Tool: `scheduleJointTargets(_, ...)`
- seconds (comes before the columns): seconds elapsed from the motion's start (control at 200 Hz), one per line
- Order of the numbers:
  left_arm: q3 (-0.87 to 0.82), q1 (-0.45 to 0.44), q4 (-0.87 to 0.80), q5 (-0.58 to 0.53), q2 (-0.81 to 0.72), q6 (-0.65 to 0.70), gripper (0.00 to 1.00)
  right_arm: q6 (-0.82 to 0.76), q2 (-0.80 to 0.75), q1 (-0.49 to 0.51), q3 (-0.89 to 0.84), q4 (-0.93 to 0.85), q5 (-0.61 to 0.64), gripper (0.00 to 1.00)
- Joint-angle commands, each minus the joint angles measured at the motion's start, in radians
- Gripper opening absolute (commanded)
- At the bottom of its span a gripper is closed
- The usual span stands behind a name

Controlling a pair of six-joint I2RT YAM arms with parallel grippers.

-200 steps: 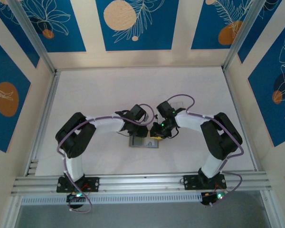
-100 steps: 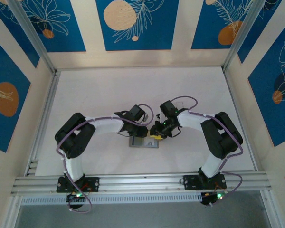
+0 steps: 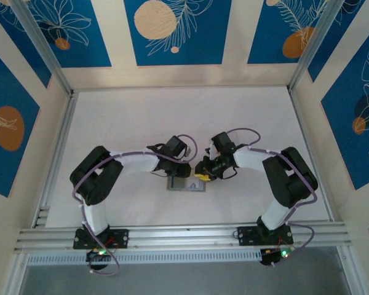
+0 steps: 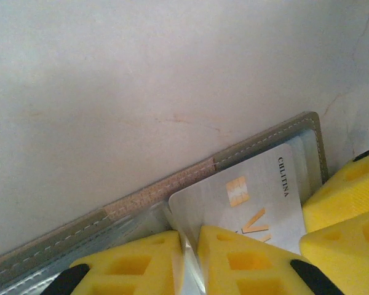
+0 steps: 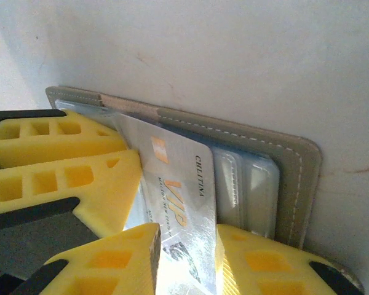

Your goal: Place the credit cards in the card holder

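The card holder (image 3: 183, 184) lies open on the table, olive-grey with pale stitching (image 5: 295, 178) and clear plastic sleeves inside. My left gripper (image 4: 189, 246) is shut on the edge of one clear sleeve (image 4: 129, 221), pinching it up. My right gripper (image 5: 186, 239) is part open around a silver credit card (image 5: 178, 178) with a gold chip and "VIP" lettering. The card is tilted over the holder, its far corner near the middle fold (image 4: 160, 187). The two grippers (image 3: 183, 174) (image 3: 202, 176) sit close together above the holder.
The right gripper's yellow fingers (image 4: 350, 196) crowd the left wrist view's right side. The left gripper's fingers (image 5: 55, 138) press close at the left of the right wrist view. White tabletop (image 3: 129, 123) stretches beyond the holder, with metal frame rails (image 3: 184, 236) at the near edge.
The right wrist has shifted slightly to the right, away from the holder. The left arm has stayed almost still.
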Motion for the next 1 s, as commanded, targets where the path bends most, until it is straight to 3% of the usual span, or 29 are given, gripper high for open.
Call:
scheduleJointTargets(0.0,-0.083,-0.017,-0.071,-0.019,0.131,-0.007,0.19,0.013,-0.046,0.016,0.014,0.138,-0.091,0.30)
scheduleJointTargets(0.38,-0.099,-0.016,-0.058,-0.017,0.147,-0.009,0.18,0.032,-0.010,0.043,0.005,0.210,-0.100,0.31)
scheduleJointTargets(0.515,-0.107,-0.017,-0.042,-0.001,0.145,-0.012,0.18,-0.026,0.012,0.106,0.042,0.124,0.023,0.31)
scheduleJointTargets(0.685,-0.114,-0.016,-0.015,0.033,0.153,-0.025,0.18,-0.034,0.046,0.149,0.022,0.186,0.071,0.31)
scheduleJointTargets(0.765,-0.119,-0.015,-0.013,0.035,0.147,-0.027,0.19,-0.068,0.053,0.175,0.060,0.083,0.194,0.30)
scheduleJointTargets(0.995,-0.138,-0.007,-0.017,0.022,0.144,-0.024,0.18,-0.100,0.049,0.209,0.132,-0.123,0.373,0.31)
